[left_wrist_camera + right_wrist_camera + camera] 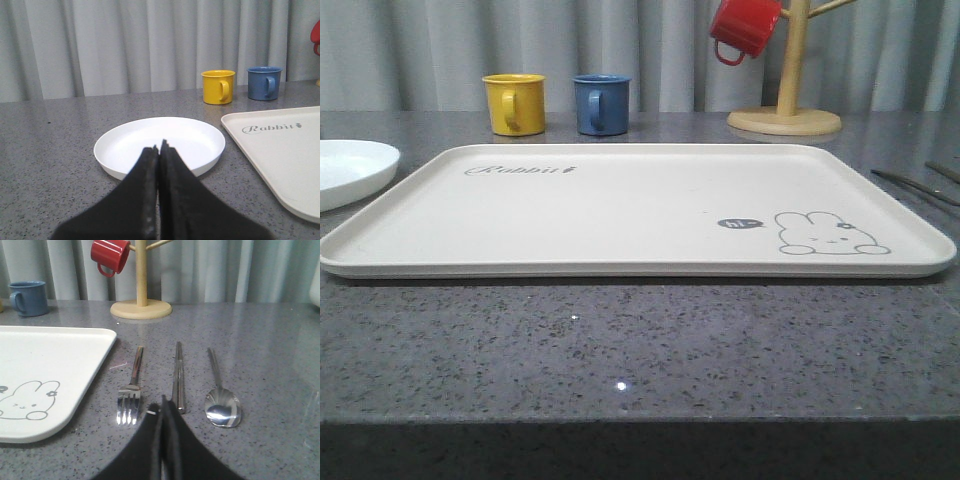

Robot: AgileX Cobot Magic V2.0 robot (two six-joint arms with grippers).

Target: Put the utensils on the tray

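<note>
The cream tray (620,215) with a grey rabbit drawing lies bare in the middle of the grey table; its corners also show as tray (285,160) and tray (45,370). To its right, three silver utensils lie side by side on the table: a fork (131,390), a knife and a spoon (221,400). Thin utensil handles (918,185) show at the front view's right edge. My right gripper (162,401) is shut and empty, just short of the knife's near end. My left gripper (159,147) is shut and empty before the white plate.
A round white plate (160,145) sits left of the tray. A yellow mug (514,103) and a blue mug (600,103) stand behind the tray. At the back right, a wooden mug tree (786,95) holds a red mug (742,28). A grey curtain hangs behind.
</note>
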